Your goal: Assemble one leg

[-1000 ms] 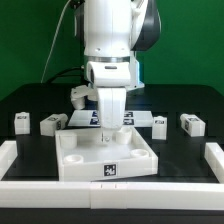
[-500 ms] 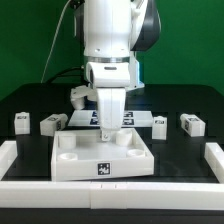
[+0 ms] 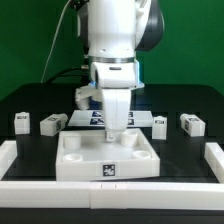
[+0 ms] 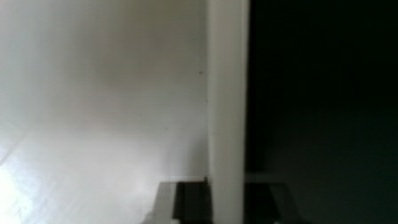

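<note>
The large white tray-like tabletop [image 3: 80, 166] lies at the table's front centre. My gripper [image 3: 113, 137] points straight down on its rear wall. In the wrist view the gripper [image 4: 228, 198] has its dark fingers [image 4: 185, 206] on either side of the thin white wall [image 4: 228, 80], shut on it. Four small white legs with tags lie in a row behind the tabletop. Two are on the exterior view's left [image 3: 20, 122] [image 3: 52, 123] and two on its right [image 3: 160, 124] [image 3: 189, 123]. None is held.
The marker board [image 3: 92, 117] lies behind the tabletop, partly hidden by the arm. A low white rail [image 3: 18, 160] borders the black table on both sides and along the front. A green wall stands behind.
The tabletop slid a little toward the exterior view's left, then back to the right, together with my gripper. The legs have not moved.
</note>
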Motion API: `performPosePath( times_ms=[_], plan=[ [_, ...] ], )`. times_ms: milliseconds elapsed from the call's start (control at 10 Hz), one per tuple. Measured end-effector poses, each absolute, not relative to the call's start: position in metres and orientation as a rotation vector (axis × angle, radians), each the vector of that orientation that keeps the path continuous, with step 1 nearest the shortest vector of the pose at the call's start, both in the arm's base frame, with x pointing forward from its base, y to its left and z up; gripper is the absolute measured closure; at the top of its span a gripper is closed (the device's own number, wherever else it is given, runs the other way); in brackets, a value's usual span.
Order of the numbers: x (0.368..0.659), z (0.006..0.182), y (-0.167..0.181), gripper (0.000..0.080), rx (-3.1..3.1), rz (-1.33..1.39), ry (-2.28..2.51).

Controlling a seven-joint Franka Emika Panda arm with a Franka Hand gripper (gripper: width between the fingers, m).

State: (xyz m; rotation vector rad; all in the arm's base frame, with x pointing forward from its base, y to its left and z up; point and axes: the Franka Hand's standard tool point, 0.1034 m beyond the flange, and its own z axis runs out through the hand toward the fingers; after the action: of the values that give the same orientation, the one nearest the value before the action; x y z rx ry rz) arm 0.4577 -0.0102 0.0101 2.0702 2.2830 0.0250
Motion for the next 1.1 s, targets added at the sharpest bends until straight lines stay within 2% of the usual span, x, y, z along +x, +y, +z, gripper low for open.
performPosePath(
  times_ms=[500,1100],
  plan=[
    [0.481,0.009,0.053,0.0739,2.167,0.033,2.191],
    [0.497,0.01,0.089,0.0739,2.195,0.081,2.152]
  ],
)
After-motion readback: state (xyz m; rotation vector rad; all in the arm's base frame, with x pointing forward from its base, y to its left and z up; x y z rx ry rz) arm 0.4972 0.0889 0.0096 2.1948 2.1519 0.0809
